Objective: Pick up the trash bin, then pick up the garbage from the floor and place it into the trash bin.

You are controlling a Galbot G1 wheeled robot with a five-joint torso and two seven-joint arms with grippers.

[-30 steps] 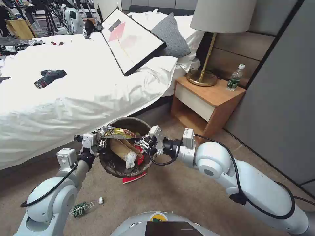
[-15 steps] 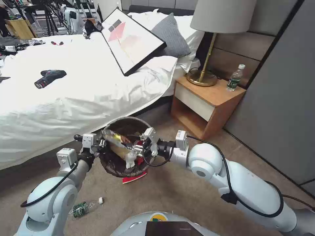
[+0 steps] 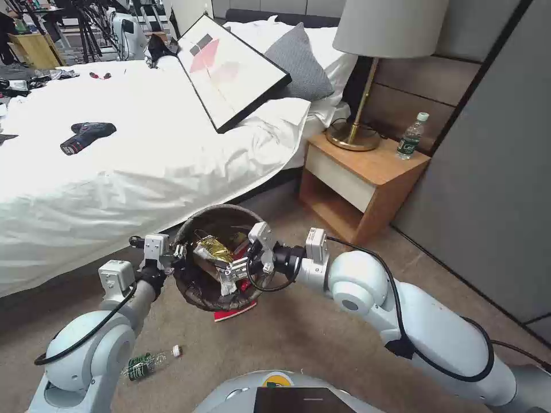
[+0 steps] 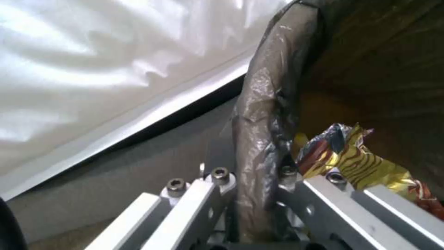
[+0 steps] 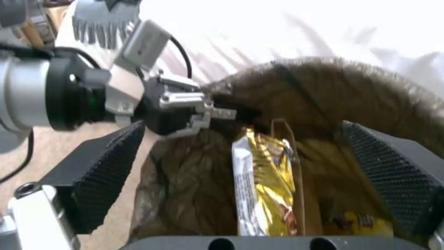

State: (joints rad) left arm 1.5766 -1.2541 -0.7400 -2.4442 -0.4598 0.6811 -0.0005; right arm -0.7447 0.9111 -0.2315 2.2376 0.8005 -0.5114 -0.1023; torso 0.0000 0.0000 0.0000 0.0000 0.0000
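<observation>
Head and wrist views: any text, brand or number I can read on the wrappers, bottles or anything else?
None can be read.
Gold wrapper in the trash bin: print too blurred.
Striped yellow wrapper: no letters legible.
Bottle on the floor, green label: too small.
Bottle on the nightstand: label too small.

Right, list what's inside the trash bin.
Inside the trash bin: a gold wrapper, a brown paper bag, white tissue and a red packet. Anything beneath them is covered.
</observation>
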